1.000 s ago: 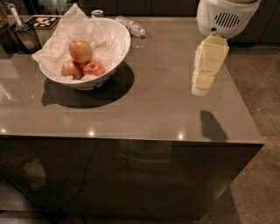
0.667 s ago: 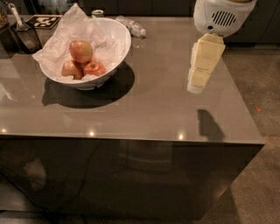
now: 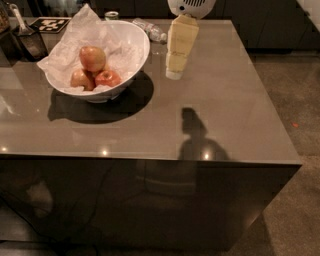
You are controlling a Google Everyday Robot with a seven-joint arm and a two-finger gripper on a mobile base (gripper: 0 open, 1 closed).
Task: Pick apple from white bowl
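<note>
The apple [image 3: 92, 58], the largest of three and yellowish with a broad orange-red blush, sat on top of the pile inside the white bowl [image 3: 141, 47]. It lay on the crumpled white paper [image 3: 75, 35] that lined the bowl and rose above its far-left rim. Lower in the bowl, toward its near side, lay a smaller red apple [image 3: 108, 78] and a paler yellow apple [image 3: 80, 79], side by side and pressed close under the big one.

The bowl stood on a glossy grey-brown table [image 3: 235, 100], with its dark shadow [image 3: 100, 110] spread over the surface in front of it.

The robot's gripper [image 3: 174, 70] hung just to the right of the bowl, beyond the rim. It was cream-coloured, pointed downward and apart from the bowl and the fruit (whether it was clenched or released could not be told). It descended from a white rounded housing [image 3: 191, 6] behind and to the right of the bowl. Its own shadow [image 3: 192, 125] fell on the table well in front of the bowl and to the right.

Behind the bowl, a clear plastic bottle [image 3: 150, 30] lay on its side, with a small jar [image 3: 112, 15] further back. To the left of the bowl stood a dark container [image 3: 31, 42] holding a utensil, and behind that lay a black-and-white marker card [image 3: 50, 24].
</note>
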